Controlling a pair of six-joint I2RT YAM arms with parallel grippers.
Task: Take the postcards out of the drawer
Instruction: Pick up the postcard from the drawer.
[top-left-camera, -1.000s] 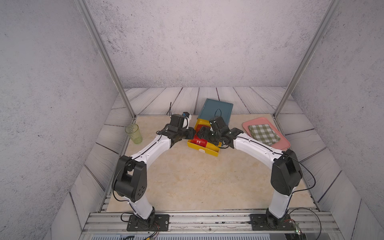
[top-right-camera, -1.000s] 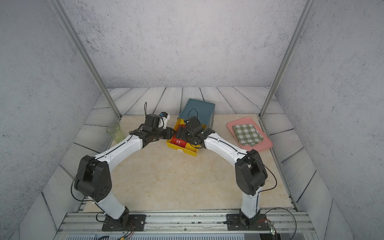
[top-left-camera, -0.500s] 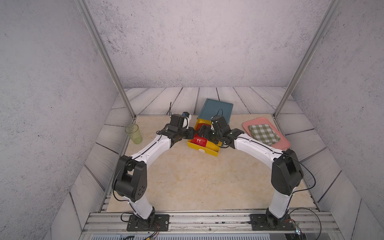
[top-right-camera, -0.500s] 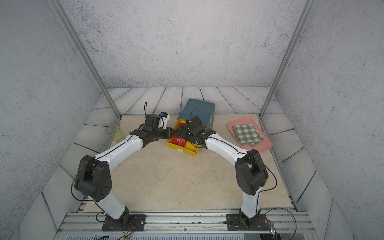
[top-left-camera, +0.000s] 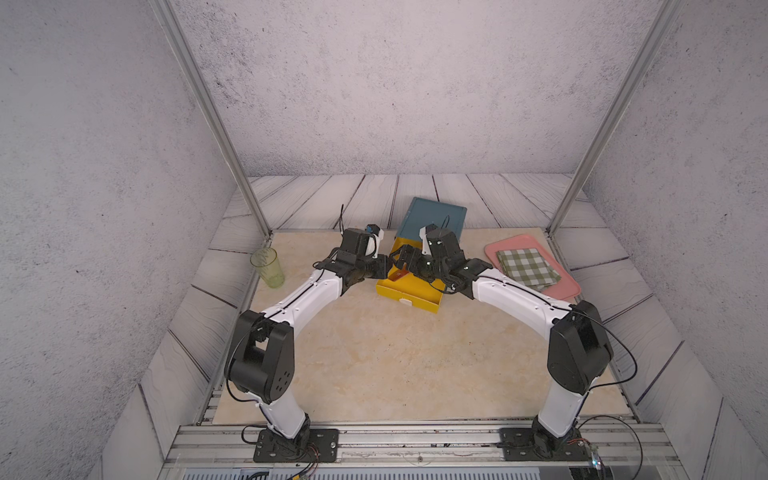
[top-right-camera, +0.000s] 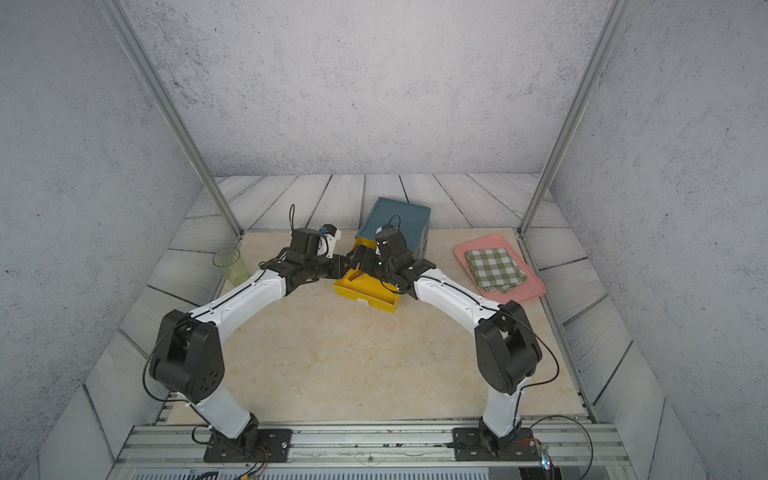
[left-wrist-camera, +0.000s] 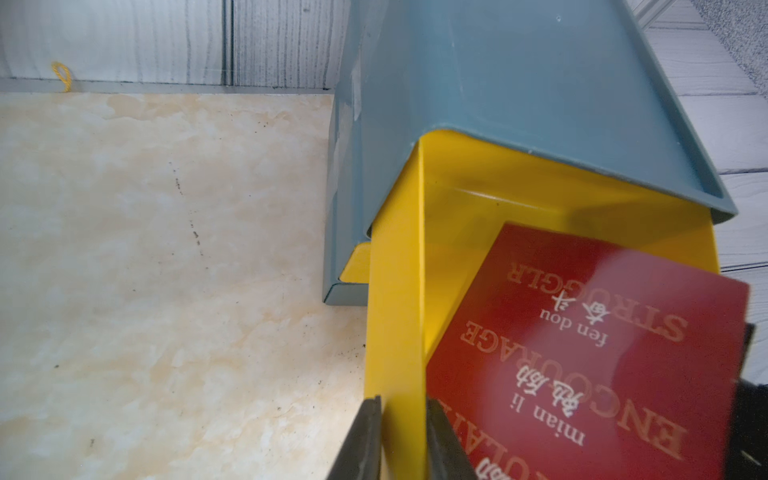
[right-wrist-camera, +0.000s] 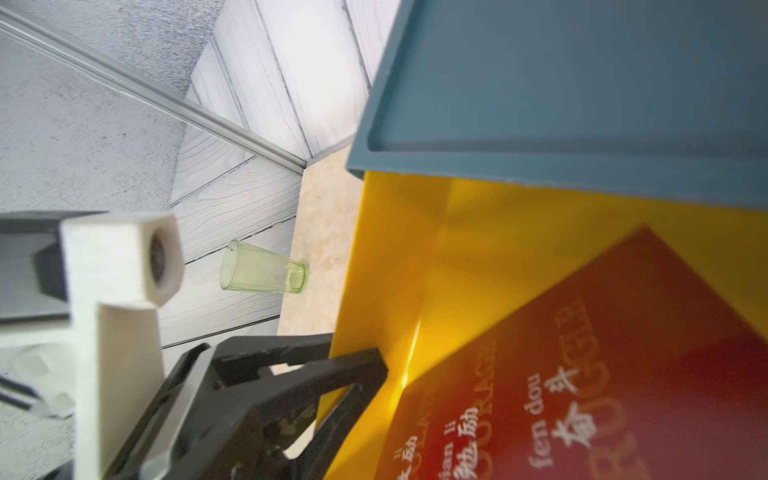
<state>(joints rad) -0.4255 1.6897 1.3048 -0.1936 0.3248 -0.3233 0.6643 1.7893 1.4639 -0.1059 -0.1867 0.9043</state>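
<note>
A yellow drawer stands pulled out of the blue cabinet. Red postcards with pale lettering and Chinese characters lie in it, tilted. In both top views only a small red patch of the postcards shows. My left gripper is shut on the drawer's left side wall, one finger on each face. My right gripper hangs open over the drawer, right above the cards. Its fingertips do not show in the right wrist view.
A green plastic cup stands at the left edge of the table. At the right, a pink tray holds a folded green-checked cloth. Metal frame posts rise at the back corners.
My right gripper has shifted slightly over the drawer and the red cards are now tipped up under it, with bare yellow drawer floor where they lay. The left arm and the drawer have not moved.
</note>
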